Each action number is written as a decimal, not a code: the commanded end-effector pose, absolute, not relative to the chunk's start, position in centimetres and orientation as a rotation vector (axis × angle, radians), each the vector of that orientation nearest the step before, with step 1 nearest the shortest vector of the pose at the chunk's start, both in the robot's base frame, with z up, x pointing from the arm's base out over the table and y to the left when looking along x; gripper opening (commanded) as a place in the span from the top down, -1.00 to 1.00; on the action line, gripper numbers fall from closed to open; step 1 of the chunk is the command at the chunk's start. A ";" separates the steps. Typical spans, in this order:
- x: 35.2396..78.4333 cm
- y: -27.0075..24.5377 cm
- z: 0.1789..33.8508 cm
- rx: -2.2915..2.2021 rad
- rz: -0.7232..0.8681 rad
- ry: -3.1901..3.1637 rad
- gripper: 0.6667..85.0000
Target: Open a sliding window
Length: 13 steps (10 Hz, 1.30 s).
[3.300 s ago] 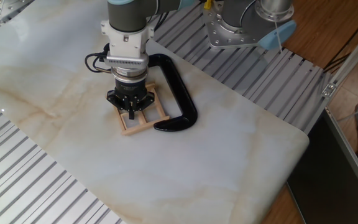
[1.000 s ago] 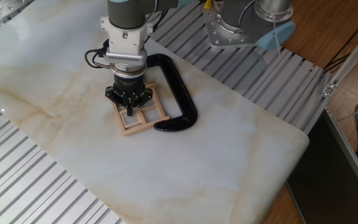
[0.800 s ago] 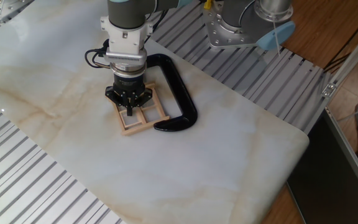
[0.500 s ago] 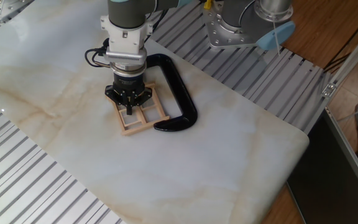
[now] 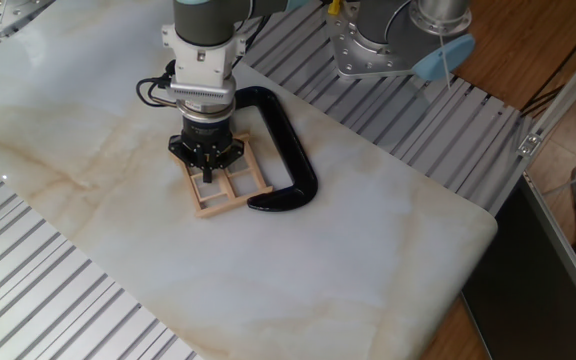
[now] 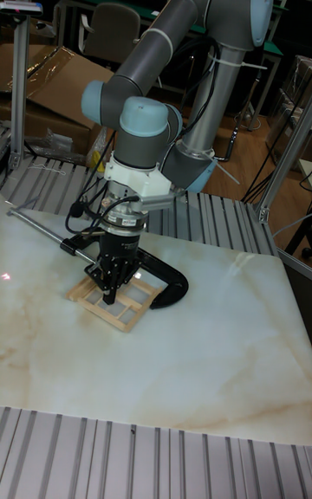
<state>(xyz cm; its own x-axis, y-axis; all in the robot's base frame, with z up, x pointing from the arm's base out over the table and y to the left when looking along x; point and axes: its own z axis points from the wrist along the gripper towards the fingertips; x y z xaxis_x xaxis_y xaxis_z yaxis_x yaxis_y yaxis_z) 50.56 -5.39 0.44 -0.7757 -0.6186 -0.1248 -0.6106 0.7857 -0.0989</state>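
Note:
The sliding window [image 5: 232, 190] is a small light-tan wooden frame with thin crossbars, lying flat on the marble tabletop. It also shows in the tall fixed view as the sliding window [image 6: 124, 295]. My gripper [image 5: 207, 175] points straight down onto it, over the far half of the frame. Its fingers stand close together, shut on nothing, in a pane opening against a thin crossbar near the frame's middle. In the tall fixed view the gripper [image 6: 109, 294] touches the wood. The gripper body hides the far panes.
A black glossy C-shaped clamp [image 5: 288, 150] wraps around the window's far and right sides, touching it; it shows as the clamp [image 6: 170, 277] too. The marble slab [image 5: 368, 250] lies on ribbed metal decking [image 5: 58, 300]. My own arm's base [image 5: 388, 40] stands at the back right.
The gripper has crept a little toward the back left along the window, uncovering more of the near panes. The outer frame and the clamp have stayed put.

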 end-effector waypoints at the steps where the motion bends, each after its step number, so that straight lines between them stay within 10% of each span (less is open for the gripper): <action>1: 50.6 -5.8 0.7 -0.944 -0.081 2.838 1.00; 13: 50.2 -7.7 0.7 -0.953 -0.084 2.845 1.00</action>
